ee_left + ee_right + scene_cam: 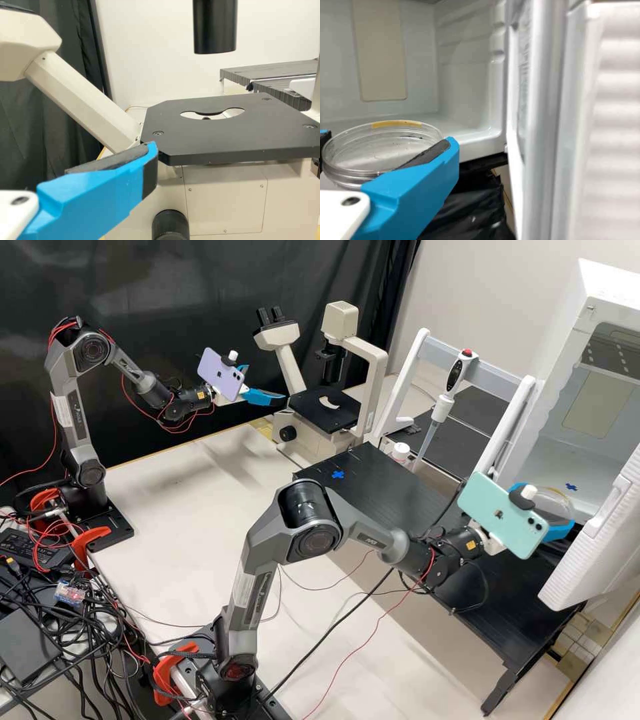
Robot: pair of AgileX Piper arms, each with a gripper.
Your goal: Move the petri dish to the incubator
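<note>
Nearest in the high view, the right arm (309, 520) is being held bent, from six o'clock toward three. At three o'clock, the petri dish (556, 500) is being clamped between the jaws of the right gripper (550, 505), at the mouth of the white incubator (548, 397); the incubator's door (587, 567) is being shown swung open toward four o'clock. A pipette (441, 407) is being propped upright at two o'clock. At eleven o'clock, the left gripper (267, 383) is being held up with its jaws apart, near the microscope (373, 367) at twelve. In the left wrist view, one blue finger (95, 200) is being seen beside a corner of the black stage (225, 135); whether it is touching cannot be told. In the right wrist view, the clear dish is being gripped between dark pads (427, 153), a yellow strip (397, 123) being carried on its rim; how far it is being held inside the incubator cannot be told.
</note>
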